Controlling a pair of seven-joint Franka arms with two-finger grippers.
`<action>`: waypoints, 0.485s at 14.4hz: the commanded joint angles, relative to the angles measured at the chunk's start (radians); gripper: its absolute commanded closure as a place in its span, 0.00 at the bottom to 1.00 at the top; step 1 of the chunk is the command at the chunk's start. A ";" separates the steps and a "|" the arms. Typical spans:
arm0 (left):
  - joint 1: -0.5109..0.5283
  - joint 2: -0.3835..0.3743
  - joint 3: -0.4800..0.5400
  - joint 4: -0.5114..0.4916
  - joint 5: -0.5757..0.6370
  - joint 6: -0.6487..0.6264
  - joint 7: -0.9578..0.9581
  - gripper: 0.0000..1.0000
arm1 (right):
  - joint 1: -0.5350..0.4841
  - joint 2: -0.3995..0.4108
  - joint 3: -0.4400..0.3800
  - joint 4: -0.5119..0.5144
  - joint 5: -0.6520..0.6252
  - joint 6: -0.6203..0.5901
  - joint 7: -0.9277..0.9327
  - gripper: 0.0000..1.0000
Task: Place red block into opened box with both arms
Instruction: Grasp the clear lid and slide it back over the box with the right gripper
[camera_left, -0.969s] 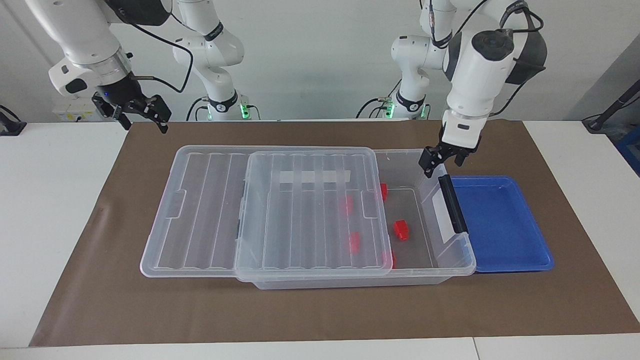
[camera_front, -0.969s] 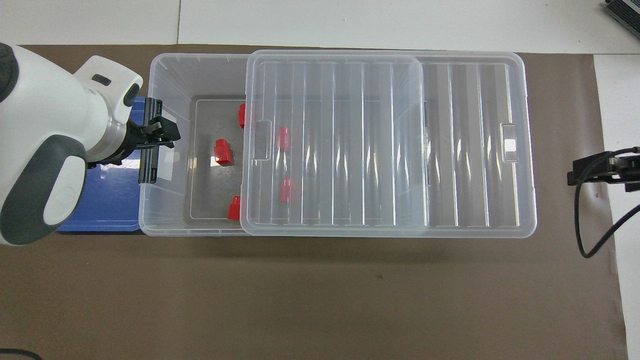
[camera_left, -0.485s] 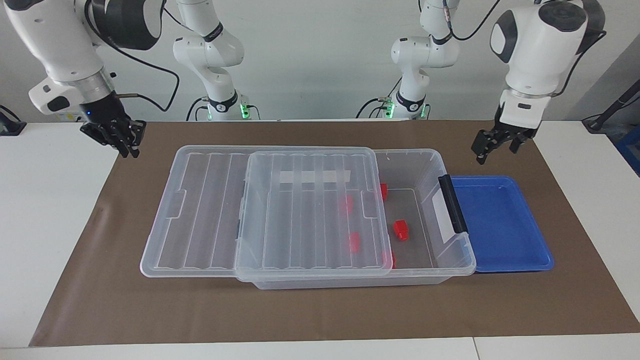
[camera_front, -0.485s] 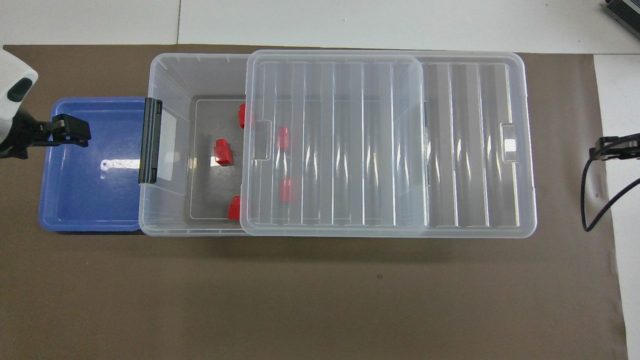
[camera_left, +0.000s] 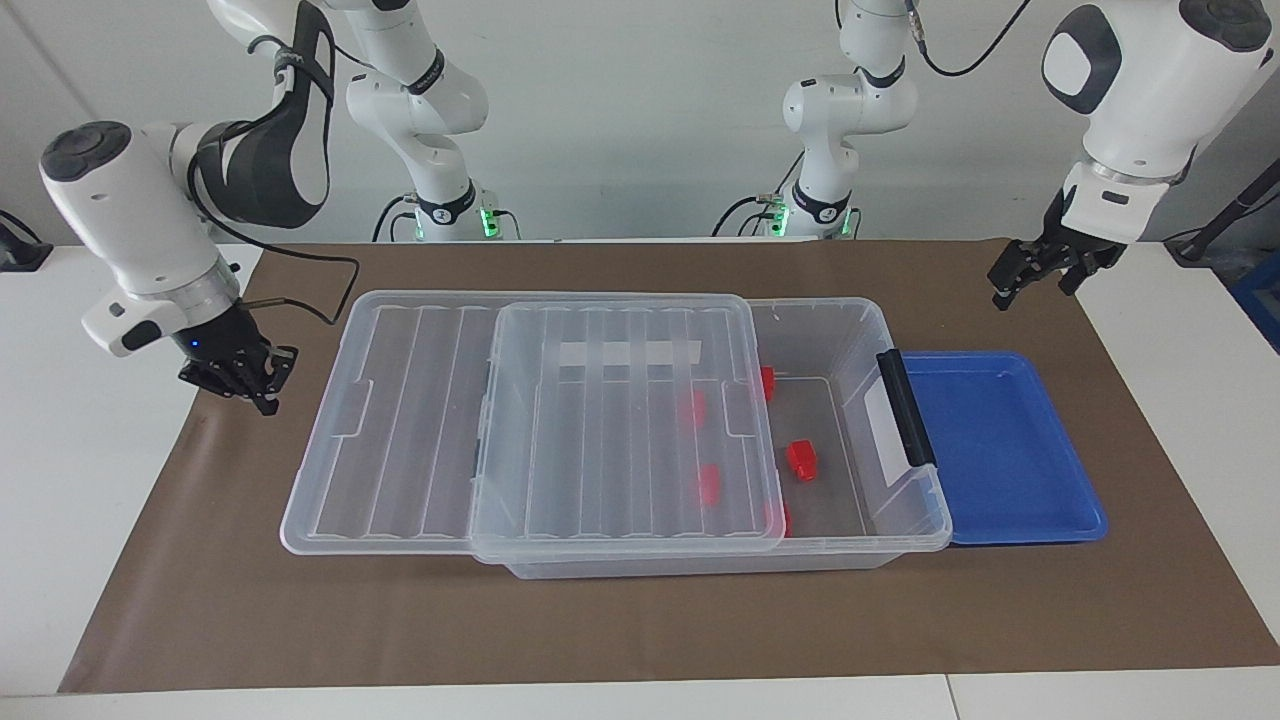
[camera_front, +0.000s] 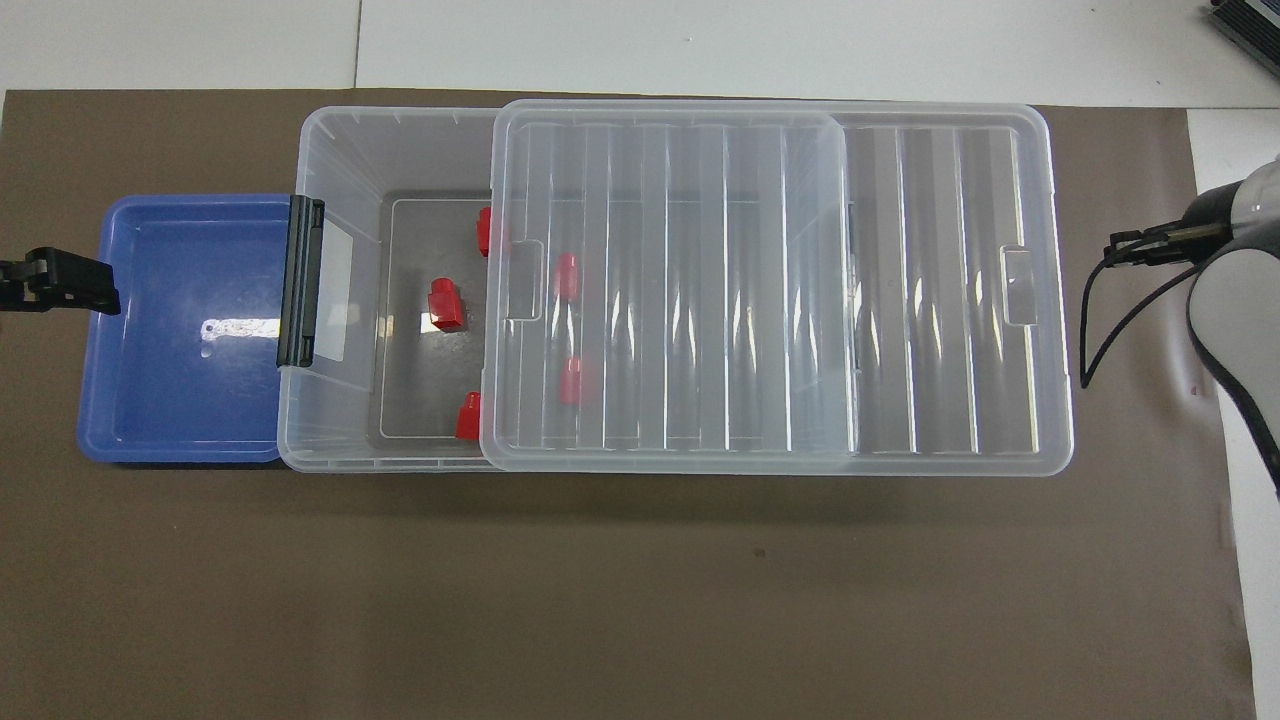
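Note:
The clear box stands mid-table, its ribbed lid slid toward the right arm's end. That leaves one end uncovered, by the black clip. One red block lies on the bare box floor. Several more sit at the lid's edge or under it. My left gripper hangs open and empty over the mat, near a corner of the blue tray. My right gripper is shut on nothing, high over the mat edge beside the lid.
A shallow blue tray lies against the box's clip end with nothing in it. A brown mat covers the table under everything. The right arm's black cable loops above the mat.
My left gripper has swung from the box's clip end out past the blue tray. My right gripper has shut and come down beside the lid. The blocks and lid have not moved.

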 joint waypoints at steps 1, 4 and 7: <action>-0.004 -0.016 -0.002 -0.004 -0.015 -0.019 0.015 0.00 | 0.003 0.030 0.010 0.015 0.038 0.029 -0.027 1.00; -0.006 -0.016 -0.002 -0.004 -0.015 -0.019 0.015 0.00 | 0.006 0.042 0.033 0.015 0.069 0.052 -0.024 1.00; -0.007 -0.016 -0.003 -0.004 -0.015 -0.019 0.013 0.00 | 0.033 0.044 0.044 0.014 0.072 0.057 -0.012 1.00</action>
